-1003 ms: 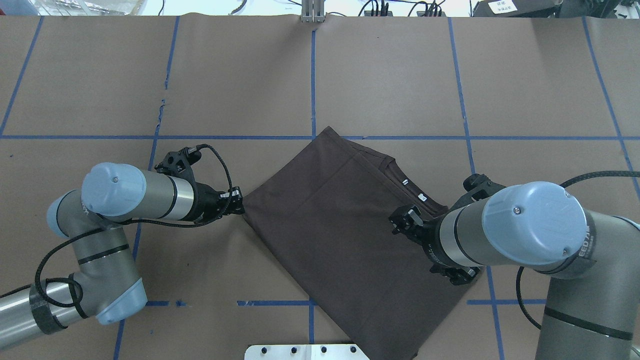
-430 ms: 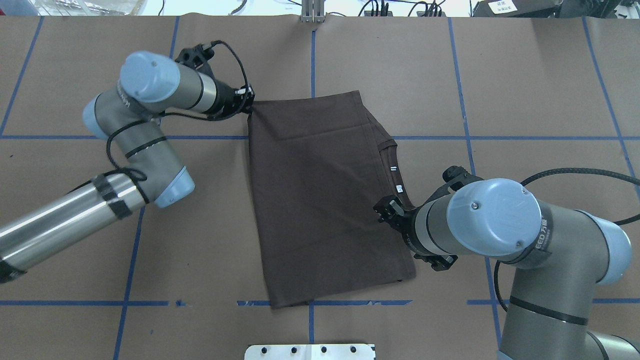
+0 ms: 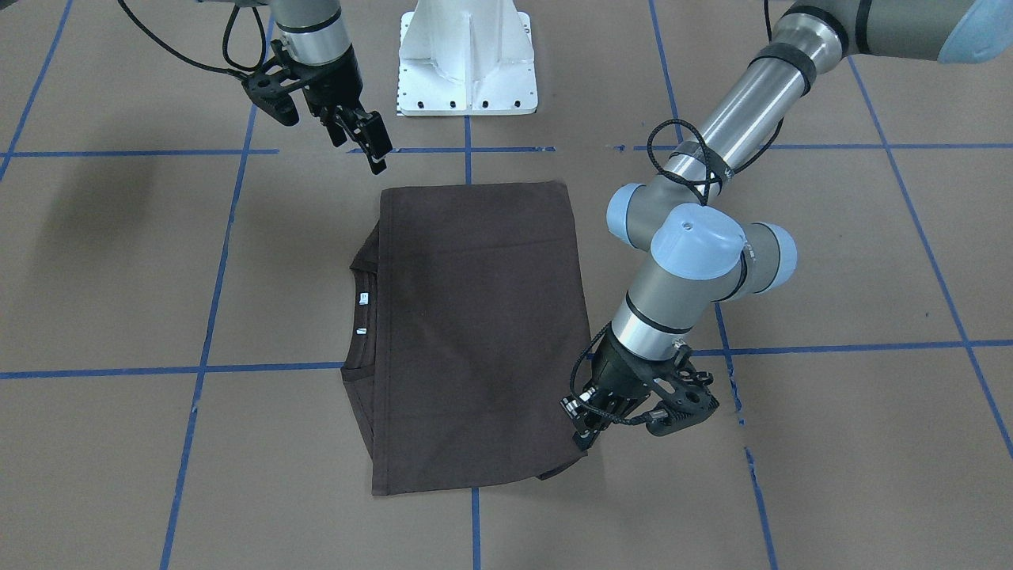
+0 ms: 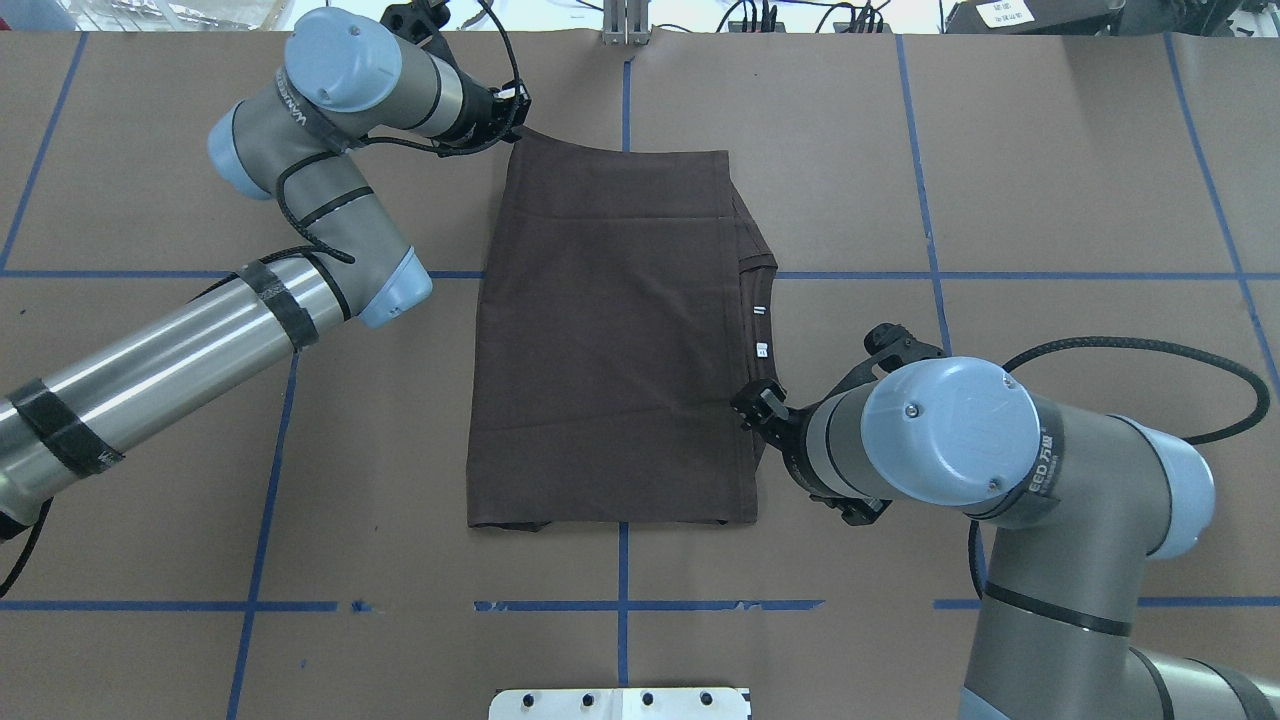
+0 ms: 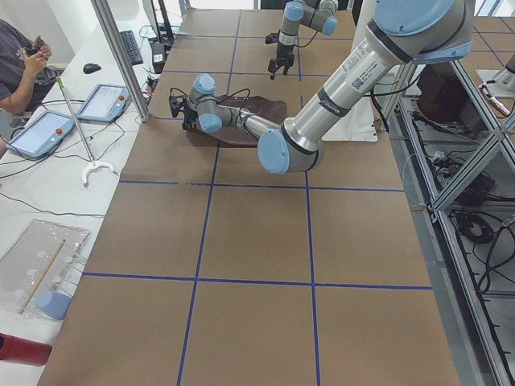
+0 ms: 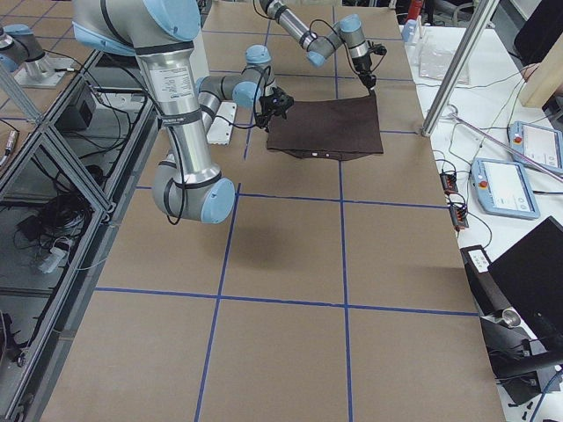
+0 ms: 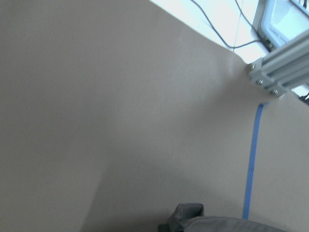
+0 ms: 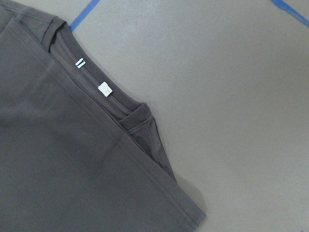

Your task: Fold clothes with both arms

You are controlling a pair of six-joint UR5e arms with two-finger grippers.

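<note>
The dark grey-brown T-shirt [image 4: 610,340] lies folded in a rectangle on the brown table, also in the front view [image 3: 475,332]. Its collar with white labels [image 4: 760,320] faces the right arm and shows in the right wrist view [image 8: 91,79]. My left gripper [image 4: 515,118] is shut on the shirt's far-left corner, seen raised above the table in the front view [image 3: 580,434]. A bit of cloth [image 7: 188,220] shows in the left wrist view. My right gripper [image 3: 366,144] hangs open and empty above the table near the shirt's near-right corner; the overhead view shows it [image 4: 755,403] over the shirt's right edge.
The white pedestal base [image 3: 467,63] stands at the robot's side of the table. Blue tape lines [image 4: 930,200] grid the brown paper. A metal post [image 4: 625,25] stands at the far edge. Operator tablets [image 5: 100,100] lie on a side table.
My left gripper has dragged the shirt's corner towards the far edge, turning the shirt square with the grid. My right gripper has drifted left and stays above the shirt's collar edge.
</note>
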